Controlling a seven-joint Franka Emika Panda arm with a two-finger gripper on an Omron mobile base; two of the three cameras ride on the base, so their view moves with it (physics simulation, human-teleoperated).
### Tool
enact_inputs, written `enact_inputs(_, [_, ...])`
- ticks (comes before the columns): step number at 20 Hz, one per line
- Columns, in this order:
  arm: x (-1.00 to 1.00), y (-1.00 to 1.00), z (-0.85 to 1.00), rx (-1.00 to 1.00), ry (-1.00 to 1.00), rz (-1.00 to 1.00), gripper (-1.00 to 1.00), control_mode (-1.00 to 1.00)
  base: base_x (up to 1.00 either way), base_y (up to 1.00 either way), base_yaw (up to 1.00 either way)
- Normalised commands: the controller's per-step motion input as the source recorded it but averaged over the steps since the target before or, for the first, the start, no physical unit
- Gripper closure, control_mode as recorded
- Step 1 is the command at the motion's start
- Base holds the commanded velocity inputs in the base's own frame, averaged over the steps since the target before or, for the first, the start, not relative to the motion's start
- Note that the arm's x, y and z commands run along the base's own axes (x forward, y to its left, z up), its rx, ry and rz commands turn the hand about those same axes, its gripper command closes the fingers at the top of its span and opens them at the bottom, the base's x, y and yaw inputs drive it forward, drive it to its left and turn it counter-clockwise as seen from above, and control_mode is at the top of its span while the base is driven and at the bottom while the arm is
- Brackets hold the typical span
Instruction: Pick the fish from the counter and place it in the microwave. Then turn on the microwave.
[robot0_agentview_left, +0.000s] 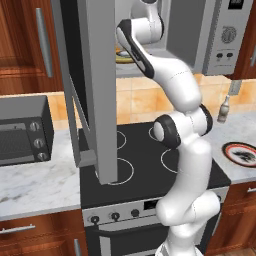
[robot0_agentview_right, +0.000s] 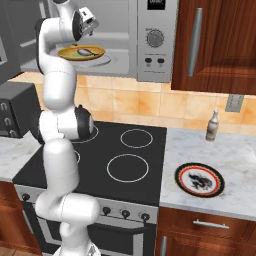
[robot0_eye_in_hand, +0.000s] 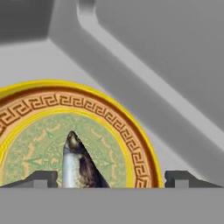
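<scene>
I have the gripper (robot0_eye_in_hand: 111, 179) reached up inside the microwave (robot0_agentview_right: 155, 40), and in the hand view its two dark fingertips (robot0_eye_in_hand: 41, 178) stand wide apart, with nothing clamped between them. The fish (robot0_eye_in_hand: 78, 164) lies between the jaws, closer to the left tip than the right one, its pointed end aimed away from the hand. I cannot tell whether either tip touches it. It rests on a yellow-rimmed plate (robot0_eye_in_hand: 131, 131) with a brown key-pattern band and a green centre, which spreads out ahead of the jaws and under them. Beyond the plate I see the grey floor and walls of the oven cavity.

From the right base view the same plate sits just below the hand on the microwave floor, with the fish a small dark shape on top of it. The control strip with its dial and buttons is off to the right of the jaws. From the left base view the microwave door (robot0_agentview_left: 97, 90) hangs swung open, to the left of the hand. Far below the jaws are the black stovetop (robot0_agentview_right: 125, 160) and the marble counter (robot0_agentview_right: 235, 160), where a red-rimmed plate (robot0_agentview_right: 199, 179) and a small bottle (robot0_agentview_right: 212, 126) stand.
</scene>
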Motion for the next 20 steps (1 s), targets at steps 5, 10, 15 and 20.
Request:
enact_inputs(5, [-0.36,0.00,0.00,0.00,0.00,0.00,-1.00,-1.00,0.00,0.00,0.00])
enact_inputs(10, [-0.60,-0.01,-0.26,0.00,0.00,0.00,-1.00,-1.00,0.00,0.00,0.00])
enact_inputs(15, [-0.76,-0.12,-0.54,0.00,-0.01,0.00,-1.00,-1.00,0.00,0.00,0.00])
enact_inputs(20, [-0.90,-0.27,-0.71,0.00,-0.04,0.00,-1.00,-1.00,0.00,0.00,0.00])
